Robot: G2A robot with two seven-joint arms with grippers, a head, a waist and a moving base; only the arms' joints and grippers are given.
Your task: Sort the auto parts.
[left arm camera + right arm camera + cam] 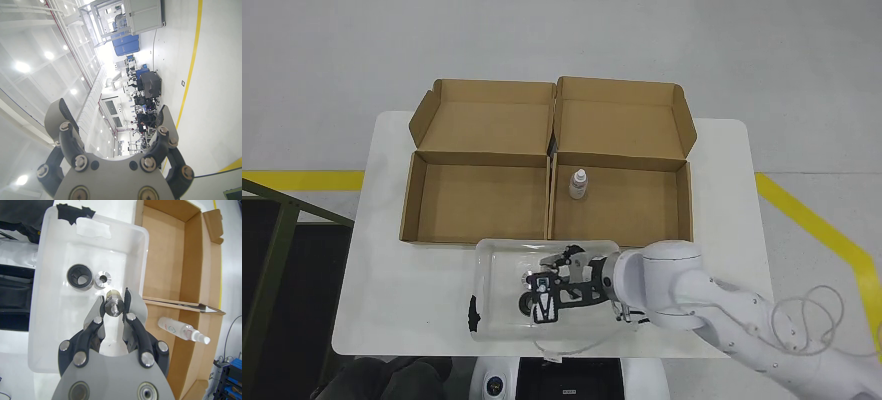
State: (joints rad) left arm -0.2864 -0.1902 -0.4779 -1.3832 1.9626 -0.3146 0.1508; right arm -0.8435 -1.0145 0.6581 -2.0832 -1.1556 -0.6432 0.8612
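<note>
Right claw clenched on a threaded metal stud over the white bin; left claw spread wide.

my table: white top | clear plastic bin: on it, near my edge | left cardboard box: open, just beyond bin, far-left of it | right cardboard box: open, just beyond bin, far-right; boxes touch, seam in line with bin's middle
</note>
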